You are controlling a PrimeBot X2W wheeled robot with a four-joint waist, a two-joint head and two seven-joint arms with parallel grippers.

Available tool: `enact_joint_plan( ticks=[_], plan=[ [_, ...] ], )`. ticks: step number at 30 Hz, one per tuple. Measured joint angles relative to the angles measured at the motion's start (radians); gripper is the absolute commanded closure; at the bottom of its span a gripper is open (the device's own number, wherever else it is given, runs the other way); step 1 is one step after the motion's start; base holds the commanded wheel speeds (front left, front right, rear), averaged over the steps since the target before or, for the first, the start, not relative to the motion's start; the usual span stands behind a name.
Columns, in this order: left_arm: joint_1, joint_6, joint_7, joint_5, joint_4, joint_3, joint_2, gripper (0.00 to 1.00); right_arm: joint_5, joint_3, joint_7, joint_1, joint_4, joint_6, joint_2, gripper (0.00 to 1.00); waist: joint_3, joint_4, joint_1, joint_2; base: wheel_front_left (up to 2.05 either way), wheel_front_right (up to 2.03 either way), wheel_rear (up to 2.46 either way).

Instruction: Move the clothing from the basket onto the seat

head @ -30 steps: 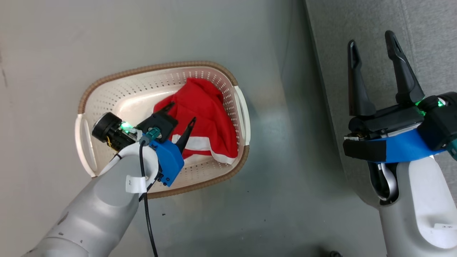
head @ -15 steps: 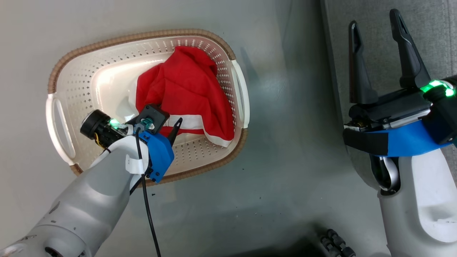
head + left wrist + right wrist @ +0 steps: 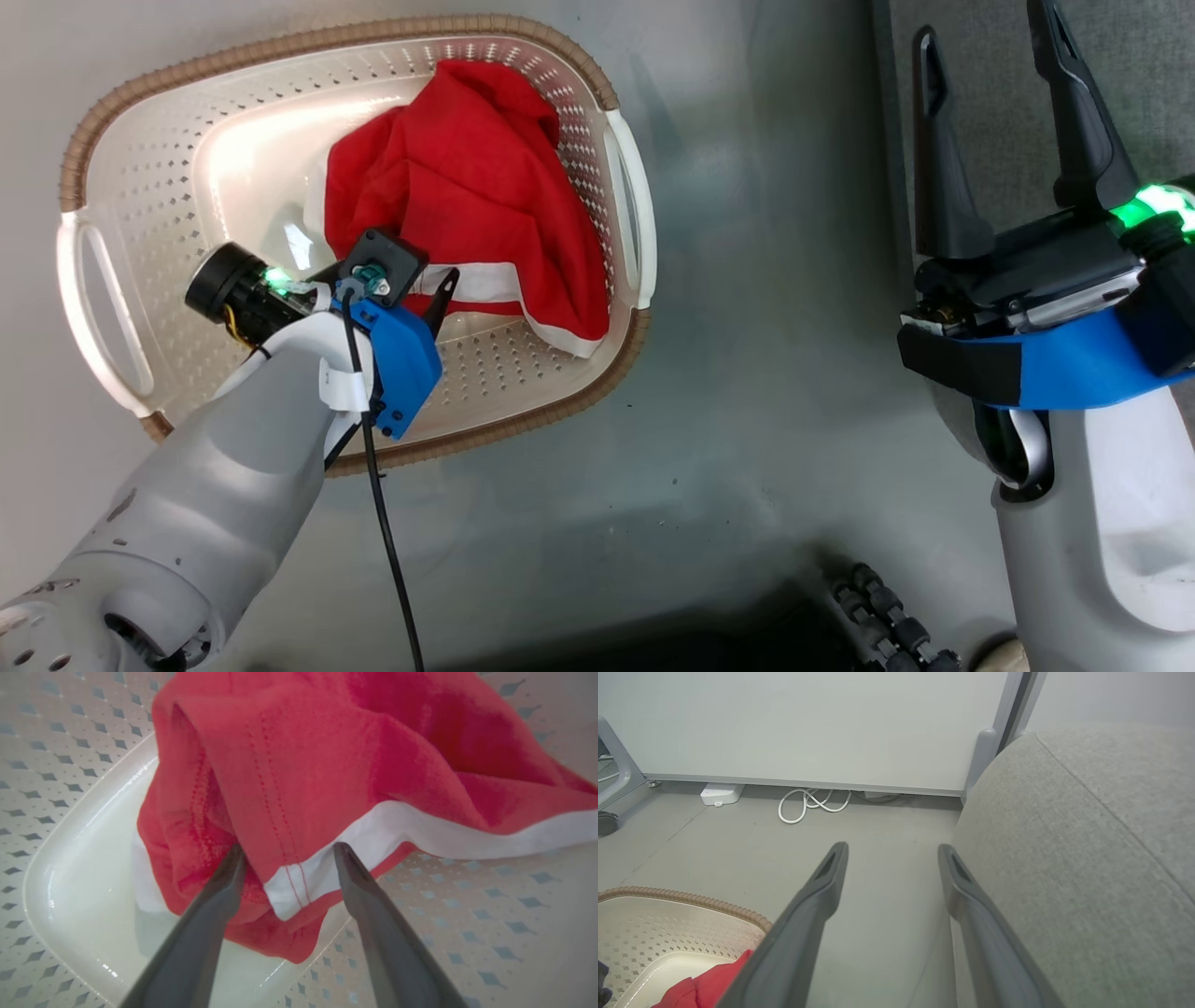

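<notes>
The clothing (image 3: 467, 177) is a bright red garment with a white hem, bunched in the right half of the cream basket (image 3: 280, 42), which stands on the floor. My left gripper (image 3: 425, 271) reaches down into the basket. In the left wrist view it (image 3: 288, 847) is open, its two fingertips straddling a fold of the clothing (image 3: 327, 756) at the white hem, just above the basket's smooth bottom (image 3: 490, 933). My right gripper (image 3: 980, 23) hangs open and empty over the edge of the grey seat (image 3: 1158, 75). The right wrist view shows its fingers apart (image 3: 892, 845) beside the seat's rounded corner (image 3: 1087, 858).
Grey floor lies between the basket and the seat. Far ahead in the right wrist view a white panel wall stands with a coiled white cable (image 3: 808, 805) and a white box (image 3: 718, 794) at its foot. A caster (image 3: 605, 823) sits at far left. A dark ribbed part (image 3: 878, 625) shows at the bottom.
The head camera has dipped, so the basket looks larger and higher. My left gripper has sunk deeper into the basket, down to the clothing's white hem. Both grippers stay open.
</notes>
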Motion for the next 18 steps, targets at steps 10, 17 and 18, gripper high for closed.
enact_joint_plan(
  ticks=[10,17,18],
  plan=[
    [-0.031,0.000,0.010,0.021,-0.045,-0.006,-0.022,0.00,-0.002,0.005,0.000,0.000,-0.008,0.000,0.001,0.00,0.032,-0.010,-0.0001,0.0000,0.00,0.00,0.00],
    [-0.030,0.000,0.027,0.069,-0.081,-0.006,-0.020,1.00,-0.002,0.004,0.000,-0.002,-0.007,0.000,0.001,0.00,0.035,-0.018,-0.0001,0.0000,0.00,0.00,0.00],
    [-0.029,0.000,0.031,0.076,-0.086,-0.006,-0.020,1.00,-0.002,0.004,0.000,-0.002,-0.006,0.000,0.002,0.00,0.035,-0.019,-0.0001,0.0000,0.00,0.00,0.00]
  ],
)
